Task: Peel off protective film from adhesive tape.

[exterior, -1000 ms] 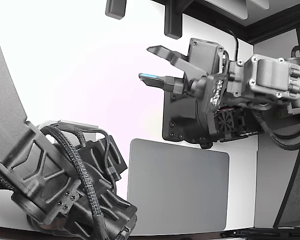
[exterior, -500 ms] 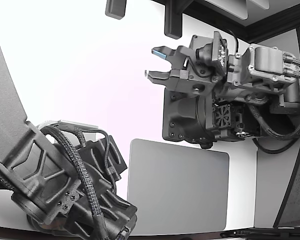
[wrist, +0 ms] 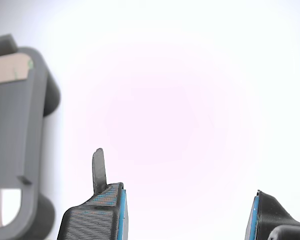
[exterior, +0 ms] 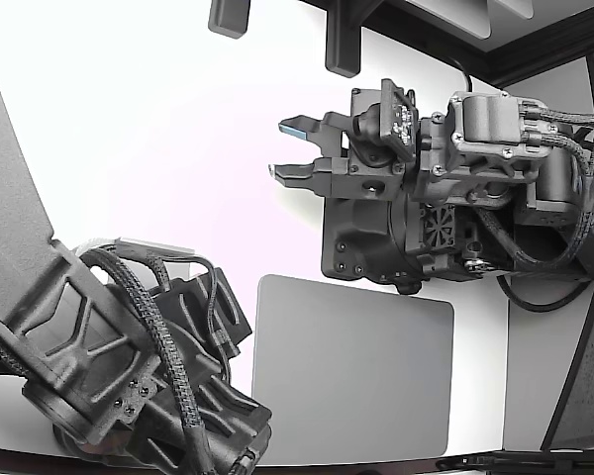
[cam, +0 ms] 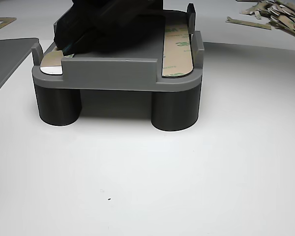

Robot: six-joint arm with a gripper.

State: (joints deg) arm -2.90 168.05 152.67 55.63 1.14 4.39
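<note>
Beside the fixture [wrist: 20,145], end effector [wrist: 187,215] agape, apart.

In the wrist view only the tips of the hand [wrist: 187,212] show; the rest is cut by the picture's edge, as is most of the grey holder [wrist: 17,140]. In the other view a dark arm [cam: 108,22] hides the holder's middle and the far end of the left tape strip [cam: 51,61]. The pile of scraps [cam: 273,14] runs off the edge.
</note>
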